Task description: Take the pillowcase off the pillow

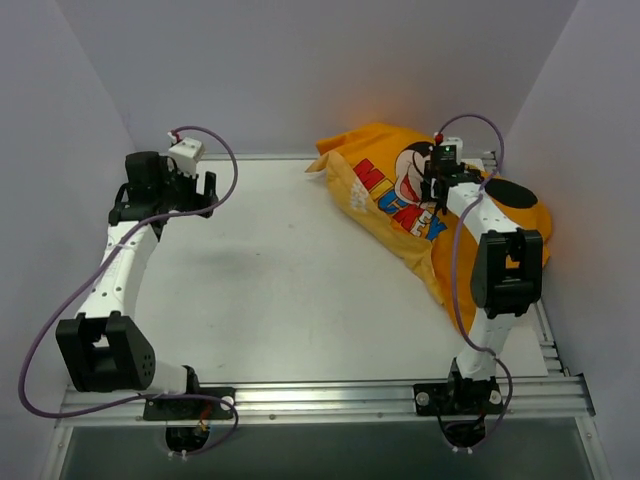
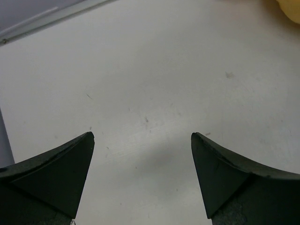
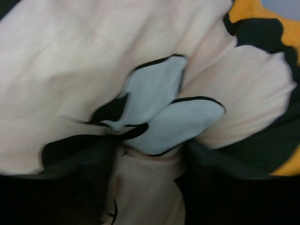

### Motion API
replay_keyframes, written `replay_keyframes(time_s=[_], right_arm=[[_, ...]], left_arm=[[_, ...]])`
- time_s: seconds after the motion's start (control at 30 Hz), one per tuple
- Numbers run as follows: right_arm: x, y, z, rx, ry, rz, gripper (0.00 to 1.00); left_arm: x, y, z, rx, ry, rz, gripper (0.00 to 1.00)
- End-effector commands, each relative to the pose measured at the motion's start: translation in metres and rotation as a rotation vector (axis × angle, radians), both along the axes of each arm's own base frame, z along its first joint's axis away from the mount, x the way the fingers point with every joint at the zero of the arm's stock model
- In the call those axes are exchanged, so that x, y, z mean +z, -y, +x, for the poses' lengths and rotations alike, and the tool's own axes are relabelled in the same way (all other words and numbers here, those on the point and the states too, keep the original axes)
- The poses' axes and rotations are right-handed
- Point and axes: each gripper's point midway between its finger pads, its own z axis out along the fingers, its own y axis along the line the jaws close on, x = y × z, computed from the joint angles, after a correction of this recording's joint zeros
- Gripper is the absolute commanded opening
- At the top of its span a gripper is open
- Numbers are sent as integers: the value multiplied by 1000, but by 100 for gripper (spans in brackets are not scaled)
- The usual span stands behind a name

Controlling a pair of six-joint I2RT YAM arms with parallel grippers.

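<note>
The orange-yellow pillowcase point(image 1: 395, 205) with the Mickey face and coloured letters lies plump at the back right of the table. The white pillow is hidden inside it. My right gripper point(image 1: 437, 192) sits on the Mickey face. In the right wrist view its dark fingers point(image 3: 79, 164) press into the printed fabric point(image 3: 140, 47), and a puckered fold is bunched between them point(image 3: 150, 154). My left gripper point(image 1: 208, 192) is open and empty over the bare table at the back left, far from the pillowcase. It also shows in the left wrist view point(image 2: 143, 138), jaws wide apart.
The white tabletop point(image 1: 280, 270) stretches between the two arms. Grey walls close the back and both sides. An aluminium rail point(image 1: 330, 395) runs along the front edge. The table's back edge point(image 2: 47, 21) shows in the left wrist view.
</note>
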Motion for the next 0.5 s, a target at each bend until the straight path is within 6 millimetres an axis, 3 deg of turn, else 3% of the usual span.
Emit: replay_keyframes(time_s=[0.0, 0.03, 0.07, 0.1, 0.13, 0.17, 0.2, 0.23, 0.3, 0.33, 0.43, 0.47], right_arm=[[-80, -81, -58, 275, -362, 115, 32], [-74, -98, -57, 325, -351, 129, 20], [-69, -136, -64, 431, -354, 158, 6], [-58, -152, -66, 482, -344, 149, 0], [-42, -172, -63, 535, -315, 147, 0], [-35, -190, -72, 583, -334, 154, 0], [-24, -220, -83, 656, -325, 150, 0], [-14, -234, -87, 691, -312, 155, 0], [13, -266, -96, 780, -264, 213, 0], [20, -285, -107, 820, -255, 248, 0], [41, -328, -133, 953, -231, 393, 0], [47, -339, -137, 983, -209, 431, 0]], left_arm=[[9, 12, -58, -110, -163, 3, 94], [14, 13, -64, -122, -167, 4, 94], [17, 15, -70, -143, -172, 9, 94], [24, 21, -84, -178, -191, -5, 94], [27, 24, -92, -201, -199, -12, 94], [28, 27, -99, -230, -210, -10, 94], [26, 35, -113, -273, -251, -37, 94], [21, 39, -120, -295, -278, -53, 94], [5, 48, -128, -329, -325, -75, 94], [-12, 49, -132, -329, -367, -77, 94], [-12, 86, -141, -465, -294, -9, 94], [-20, 95, -146, -504, -267, 26, 94]])
